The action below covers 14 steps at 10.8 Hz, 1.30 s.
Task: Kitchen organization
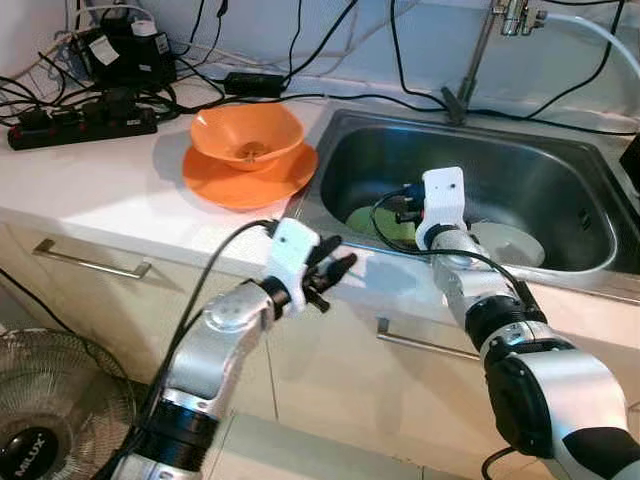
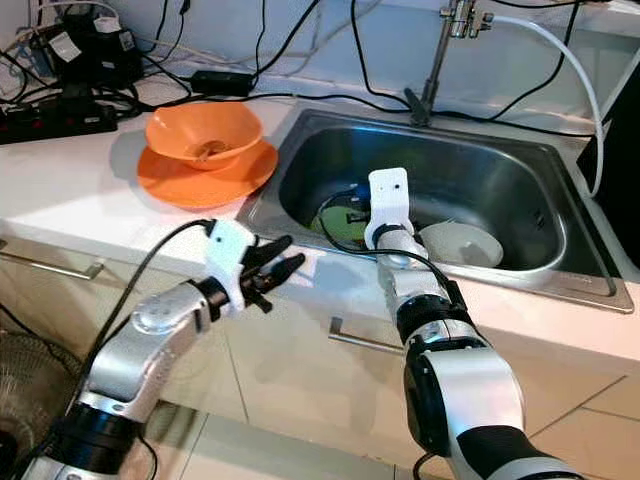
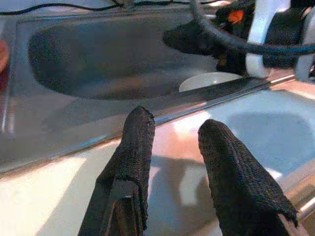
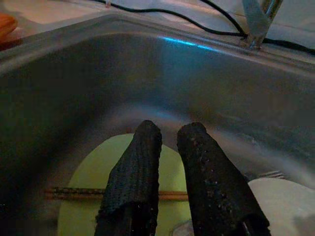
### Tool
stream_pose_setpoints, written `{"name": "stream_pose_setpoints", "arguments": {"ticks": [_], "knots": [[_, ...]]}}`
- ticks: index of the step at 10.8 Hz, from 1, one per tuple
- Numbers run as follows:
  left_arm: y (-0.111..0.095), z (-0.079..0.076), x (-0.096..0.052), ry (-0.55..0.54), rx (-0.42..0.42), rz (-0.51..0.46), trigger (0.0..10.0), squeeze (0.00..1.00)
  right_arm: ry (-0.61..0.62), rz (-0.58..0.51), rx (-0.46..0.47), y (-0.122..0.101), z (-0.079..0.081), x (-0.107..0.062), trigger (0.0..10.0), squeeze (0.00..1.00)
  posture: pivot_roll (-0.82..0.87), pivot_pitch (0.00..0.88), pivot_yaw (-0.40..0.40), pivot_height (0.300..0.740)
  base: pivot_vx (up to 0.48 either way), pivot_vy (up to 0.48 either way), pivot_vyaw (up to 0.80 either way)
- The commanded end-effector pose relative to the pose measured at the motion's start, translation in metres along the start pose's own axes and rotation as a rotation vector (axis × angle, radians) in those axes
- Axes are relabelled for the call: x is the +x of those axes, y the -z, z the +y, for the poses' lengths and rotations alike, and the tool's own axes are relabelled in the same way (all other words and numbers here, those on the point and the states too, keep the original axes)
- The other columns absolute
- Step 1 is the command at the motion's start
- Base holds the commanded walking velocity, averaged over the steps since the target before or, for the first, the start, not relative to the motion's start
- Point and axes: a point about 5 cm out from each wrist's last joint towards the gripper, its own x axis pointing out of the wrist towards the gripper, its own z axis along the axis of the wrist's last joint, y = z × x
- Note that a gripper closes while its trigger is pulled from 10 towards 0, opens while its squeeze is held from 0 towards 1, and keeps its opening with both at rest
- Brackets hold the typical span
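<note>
A steel sink [image 1: 560, 250] is sunk into the kitchen counter [image 1: 110, 190]. Inside it, the right end effector [image 4: 170, 135], fingers narrowly parted and empty, hovers over a green plate [image 4: 93, 182]. The left end effector [image 1: 335, 268], open and empty, hangs just outside the sink's front rim.

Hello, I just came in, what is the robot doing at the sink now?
The robot stands at a kitchen counter. Its right end effector reaches down into the steel sink, fingers slightly apart, just above a green plate with chopsticks lying on it; it holds nothing. A white dish lies beside the plate. The left end effector hovers open and empty at the counter's front edge. An orange bowl sits on an orange plate on the counter.
</note>
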Motion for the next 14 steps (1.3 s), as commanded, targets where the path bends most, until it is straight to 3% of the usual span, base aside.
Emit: {"name": "stream_pose_setpoints", "arguments": {"ticks": [1, 5, 7, 9, 12, 14], "knots": [[-0.005, 0.002, 0.003, -0.011, 0.016, -0.011, 10.0, 0.00, 0.005, -0.052, -0.005, -0.016, -0.002, 0.004, 10.0, 0.00, 0.22, 0.013, -0.038, 0.740, 0.000, 0.000, 0.00], [-0.014, 0.013, 0.006, -0.105, 0.018, -0.065, 10.0, 0.00, -0.027, -0.280, -0.010, -0.069, -0.004, 0.007, 10.0, 0.00, 0.20, 0.024, -0.042, 0.740, 0.000, 0.000, 0.00], [-0.017, 0.019, 0.005, -0.157, 0.020, -0.102, 10.0, 0.00, -0.058, -0.353, -0.002, -0.078, -0.001, 0.002, 10.0, 0.00, 0.19, 0.030, -0.045, 0.740, 0.000, 0.000, 0.00], [-0.022, 0.026, 0.006, -0.210, 0.037, -0.136, 10.0, 0.00, -0.089, -0.405, 0.025, -0.071, 0.003, -0.008, 10.0, 0.00, 0.19, 0.035, -0.047, 0.740, 0.000, 0.000, 0.00], [-0.021, 0.028, 0.007, -0.220, 0.045, -0.135, 10.0, 0.00, -0.146, -0.401, 0.058, -0.040, 0.015, -0.027, 10.0, 0.00, 0.17, 0.044, -0.040, 0.740, 0.000, 0.000, 0.00], [-0.021, 0.026, 0.006, -0.218, 0.046, -0.143, 10.0, 0.00, -0.195, -0.395, 0.021, -0.027, 0.017, -0.039, 10.0, 0.00, 0.17, 0.047, -0.034, 0.740, 0.000, 0.000, 0.00]]}}
